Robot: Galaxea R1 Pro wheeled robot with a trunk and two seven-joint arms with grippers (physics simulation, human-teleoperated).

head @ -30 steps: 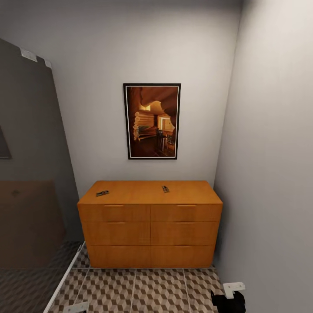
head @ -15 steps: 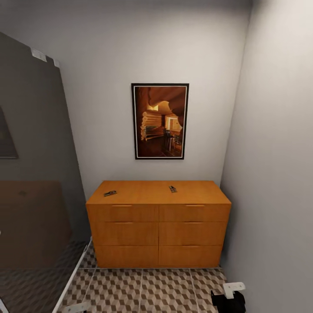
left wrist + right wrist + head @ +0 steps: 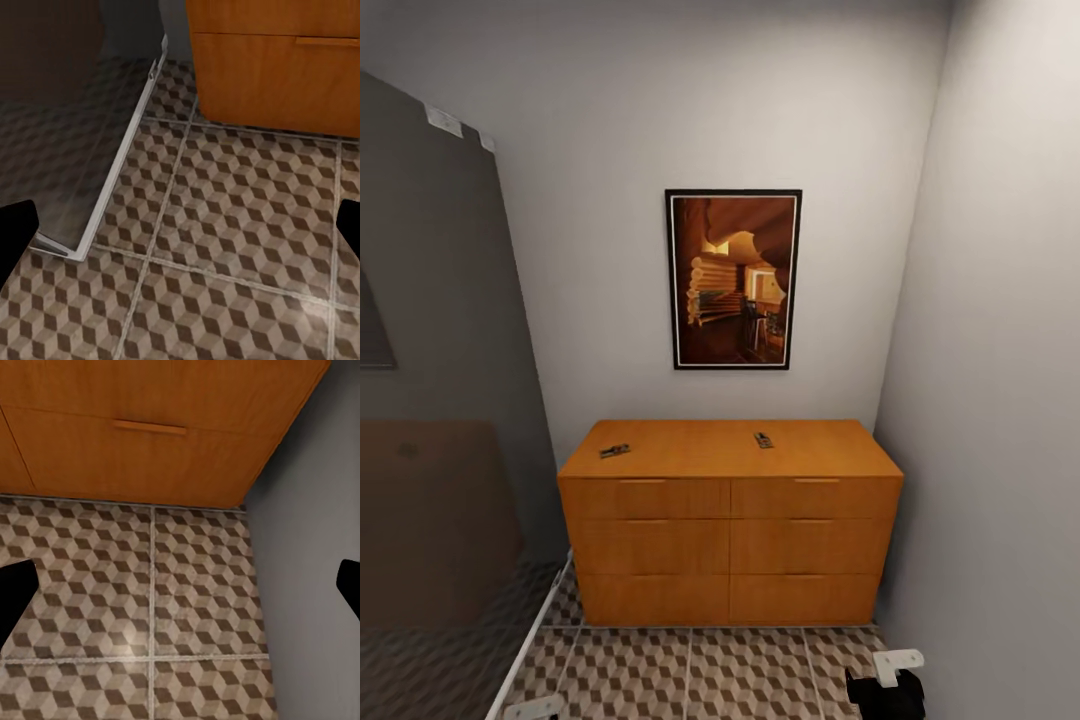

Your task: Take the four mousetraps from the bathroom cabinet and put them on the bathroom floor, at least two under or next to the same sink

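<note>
The wide orange-brown wooden drawer cabinet (image 3: 730,520) stands against the grey back wall, below a dark-framed picture (image 3: 733,279). Two small flat mousetraps lie on its smooth top, well apart: one near the left edge (image 3: 614,451), one right of centre (image 3: 763,440). The cube-patterned tiled bathroom floor (image 3: 690,675) extends in front of the cabinet. A glass panel (image 3: 440,400) stands at the left. In the wrist views, the left end effector (image 3: 180,225) and the right end effector (image 3: 180,585) are each spread wide, holding nothing, above the floor tiles.
</note>
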